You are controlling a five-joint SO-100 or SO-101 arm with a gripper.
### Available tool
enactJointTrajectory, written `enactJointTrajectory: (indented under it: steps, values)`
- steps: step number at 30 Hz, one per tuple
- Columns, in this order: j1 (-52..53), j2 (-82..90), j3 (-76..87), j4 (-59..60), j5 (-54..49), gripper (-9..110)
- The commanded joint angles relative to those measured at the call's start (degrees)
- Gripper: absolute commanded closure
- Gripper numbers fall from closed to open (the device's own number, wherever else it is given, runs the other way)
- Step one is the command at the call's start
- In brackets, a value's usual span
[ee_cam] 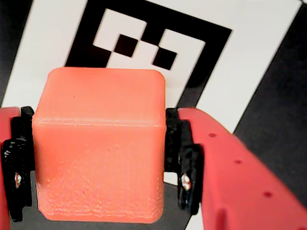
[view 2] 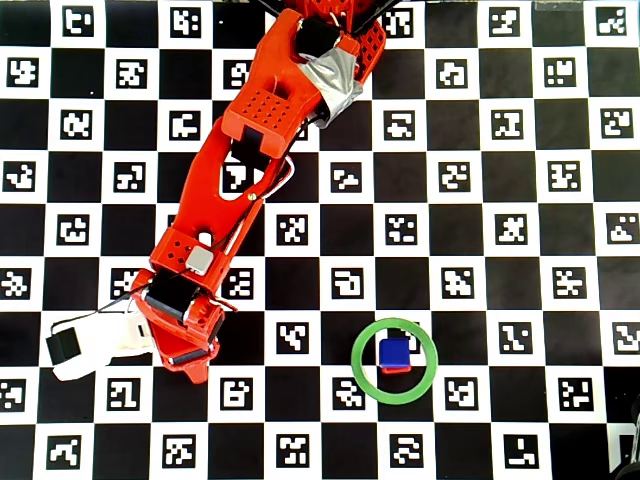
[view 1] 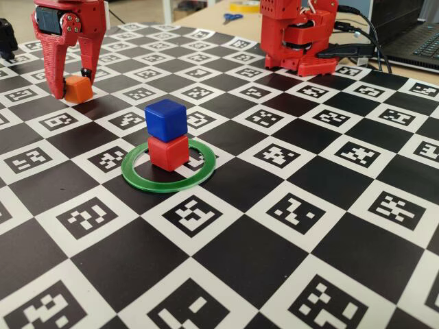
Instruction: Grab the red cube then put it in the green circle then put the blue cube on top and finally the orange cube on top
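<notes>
Nearest in the fixed view, the green circle lies flat on the checkered worktop with the red cube inside it and the blue cube stacked on top, slightly askew. Farther back on the left, the gripper straddles the orange cube, which sits on the worktop; the wrist view shows the jaws closed against both its sides. To do this step well, I'd lift straight up, well above the stack, then centre over the blue cube and lower gently so it isn't nudged off.
</notes>
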Motion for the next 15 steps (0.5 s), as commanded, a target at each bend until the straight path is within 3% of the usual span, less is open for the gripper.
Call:
enactJointTrajectory:
  steps: [1, 15]
  values:
    - [-0.9, 3.6, -1.3, 0.8, -0.3, 91]
    - [-2.7, 10.8, 3.9, 4.0, 4.4, 95]
